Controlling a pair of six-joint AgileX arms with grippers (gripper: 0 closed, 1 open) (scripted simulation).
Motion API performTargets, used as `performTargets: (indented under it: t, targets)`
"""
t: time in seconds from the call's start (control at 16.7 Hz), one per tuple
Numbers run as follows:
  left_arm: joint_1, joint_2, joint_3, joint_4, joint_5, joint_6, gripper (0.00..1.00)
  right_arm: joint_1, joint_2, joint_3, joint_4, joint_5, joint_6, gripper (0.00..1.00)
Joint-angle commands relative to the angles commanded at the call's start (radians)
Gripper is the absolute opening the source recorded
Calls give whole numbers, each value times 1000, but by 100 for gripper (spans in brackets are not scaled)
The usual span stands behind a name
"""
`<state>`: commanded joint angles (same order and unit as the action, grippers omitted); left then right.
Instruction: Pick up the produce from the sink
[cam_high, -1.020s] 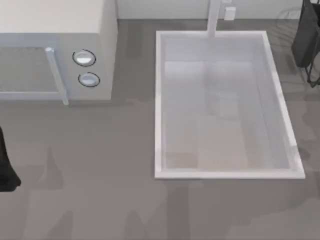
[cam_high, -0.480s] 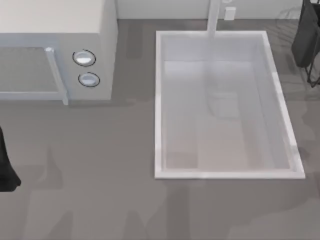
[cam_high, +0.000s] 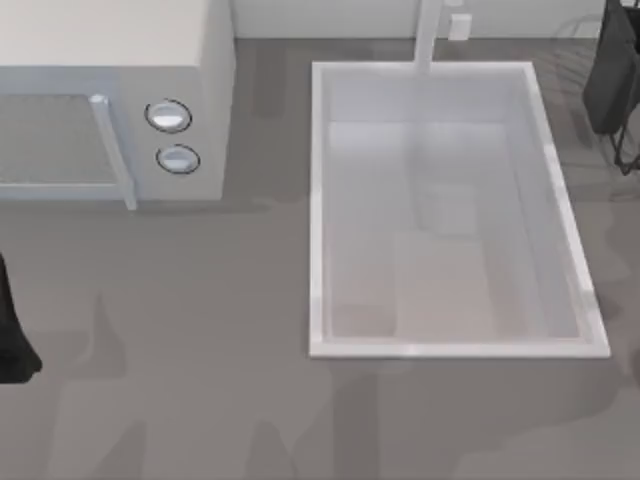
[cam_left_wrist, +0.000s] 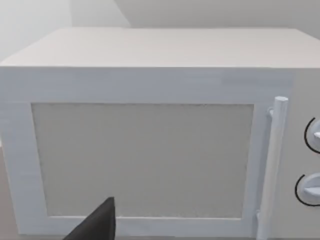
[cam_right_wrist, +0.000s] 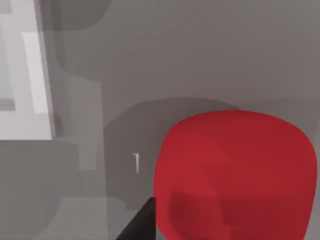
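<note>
From above: white sink (cam_high: 318, 200) right of centre on the grey table (cam_high: 200, 330), basin bare, faucet (cam_high: 428, 35) at its far short end; microwave (cam_high: 120, 100) at far left; left arm (cam_high: 12, 330) parked at the left edge, right arm (cam_high: 612, 75) at the far right corner. Left wrist: microwave door and handle (cam_left_wrist: 272, 165) close ahead, one dark fingertip (cam_left_wrist: 100, 225) low; spread of fingers cannot be told. Right wrist: red produce (cam_right_wrist: 235, 175) large and close above the table, beside a dark finger (cam_right_wrist: 137, 225), sink rim off to one side; grip looks likely, cannot tell.

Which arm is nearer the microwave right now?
Left. The left arm sits at the table's left edge, just in front of the microwave; the right arm is beyond the sink, far right.
</note>
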<state>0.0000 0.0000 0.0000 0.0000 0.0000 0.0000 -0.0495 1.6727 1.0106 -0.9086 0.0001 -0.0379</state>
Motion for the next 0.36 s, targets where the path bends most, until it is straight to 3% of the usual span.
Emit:
performTargets:
  t: [0.36]
  targets:
    - [0,0,0,0,0,0,100,0,0,0,0,0,0,100]
